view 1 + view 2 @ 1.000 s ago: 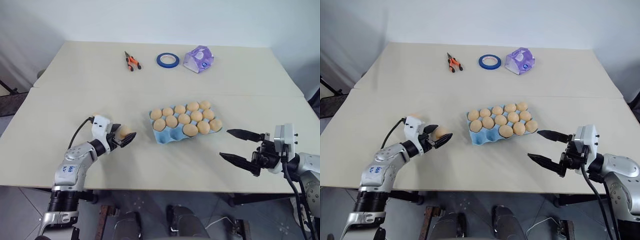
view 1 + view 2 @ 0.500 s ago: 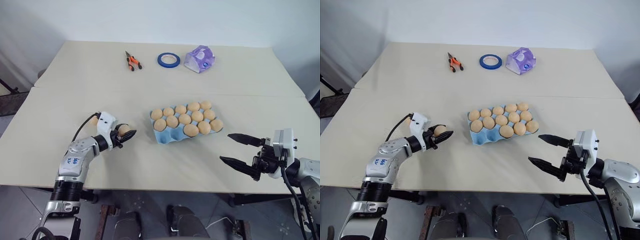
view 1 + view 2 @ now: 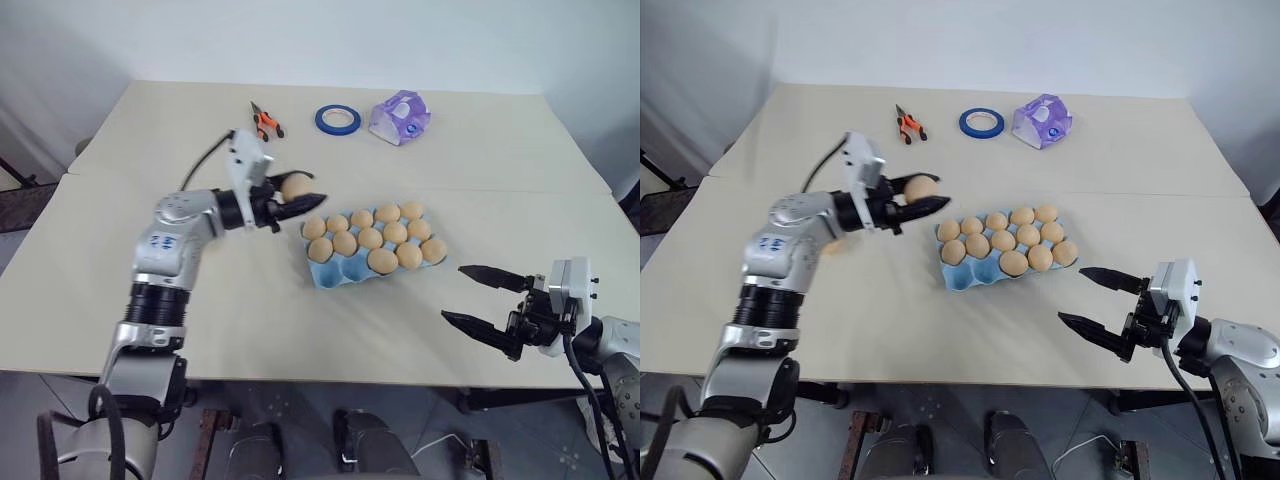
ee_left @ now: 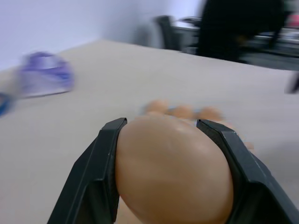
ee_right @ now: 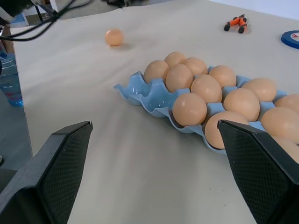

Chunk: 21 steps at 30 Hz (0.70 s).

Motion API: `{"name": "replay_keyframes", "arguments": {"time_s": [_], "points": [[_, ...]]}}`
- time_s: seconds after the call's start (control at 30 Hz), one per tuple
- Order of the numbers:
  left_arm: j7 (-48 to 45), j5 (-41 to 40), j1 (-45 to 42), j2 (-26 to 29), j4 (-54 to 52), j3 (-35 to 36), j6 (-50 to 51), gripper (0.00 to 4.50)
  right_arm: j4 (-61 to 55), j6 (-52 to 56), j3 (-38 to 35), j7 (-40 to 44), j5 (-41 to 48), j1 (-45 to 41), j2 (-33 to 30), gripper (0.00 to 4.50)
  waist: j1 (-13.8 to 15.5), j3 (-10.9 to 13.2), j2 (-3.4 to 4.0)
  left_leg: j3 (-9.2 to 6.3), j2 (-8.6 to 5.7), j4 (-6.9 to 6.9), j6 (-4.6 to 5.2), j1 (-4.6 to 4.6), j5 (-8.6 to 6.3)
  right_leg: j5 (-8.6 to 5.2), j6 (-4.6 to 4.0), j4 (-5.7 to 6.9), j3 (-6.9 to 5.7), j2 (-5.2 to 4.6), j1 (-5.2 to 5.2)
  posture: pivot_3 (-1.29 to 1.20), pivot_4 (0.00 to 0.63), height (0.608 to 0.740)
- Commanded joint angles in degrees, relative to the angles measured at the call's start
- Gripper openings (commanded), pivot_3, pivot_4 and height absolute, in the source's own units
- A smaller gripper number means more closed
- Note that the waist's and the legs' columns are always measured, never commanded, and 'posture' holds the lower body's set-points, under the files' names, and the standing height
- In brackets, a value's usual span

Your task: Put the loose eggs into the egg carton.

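Left gripper [image 3: 305, 197]: I find its two fingers closed on one egg [image 3: 293, 187], raised clear of the table [image 3: 150, 140]; it sits at about 10 o'clock from the egg carton [image 3: 325, 275], near that corner.
Held egg, close view: gripped across its sides, one black finger [image 4: 96, 182] on each flank.
Right gripper [image 3: 453, 292]: fingers spread wide, nothing between them; it hangs at about 4 o'clock from the carton, apart from it, over the near table edge.
Egg carton: one, light blue, mid-table, long axis running roughly 8 o'clock to 2 o'clock.
Eggs in carton: I count thirteen, in three rows of five, five and three.
Empty cups: the bare blue cups are at the carton's near-left end, about 7 o'clock.
Loose eggs: two in all, the held one and one lying on the table [image 5: 114, 37], well out at 9 o'clock from the carton.
Pliers [image 3: 265, 122]: one pair, orange-handled, at 11 o'clock on the far table.
Tape roll [image 3: 336, 120]: one, blue, at 12 o'clock.
Purple-white packet [image 3: 398, 117]: one, at 1 o'clock, just beside the tape.
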Motion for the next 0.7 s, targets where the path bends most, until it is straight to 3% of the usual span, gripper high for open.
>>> {"name": "replay_keyframes", "arguments": {"time_s": [0.03, 0.5, 0.7], "points": [[-4.58, 1.75, -2.9, -2.55, 4.98, -3.16, -4.96, 2.11, -2.96, -1.46, -2.37, -1.06, 0.27, 1.57, 0.7, 4.5, -0.02, 0.0, 0.0, 0.0, 0.0, 0.0, -0.01, 0.0, 0.0, 0.0, 0.0, 0.0, 0.0, 0.01, -0.01, 0.0, 0.15, 0.74], [-11.62, 7.43, -5.28, -7.61, 17.54, -7.61, -13.73, 2.11, -7.78, -2.82, -4.52, -4.75, 0.27, 8.84, 3.13, 4.5, -0.1, 0.01, 0.01, -0.04, -0.03, 0.09, 0.04, -0.1, 0.0, 0.0, 0.06, 0.04, 0.03, 0.01, -0.09, 0.0, 0.15, 0.74], [-9.89, 7.66, -6.18, -9.11, 19.19, -6.35, -13.61, 4.06, -7.32, -2.94, -4.42, -4.93, 0.35, 8.44, 2.78, 4.5, -0.08, 0.01, 0.01, -0.09, -0.05, 0.1, 0.06, -0.23, 0.01, 0.0, 0.07, 0.04, 0.03, 0.02, -0.17, 0.0, 0.15, 0.74]]}}
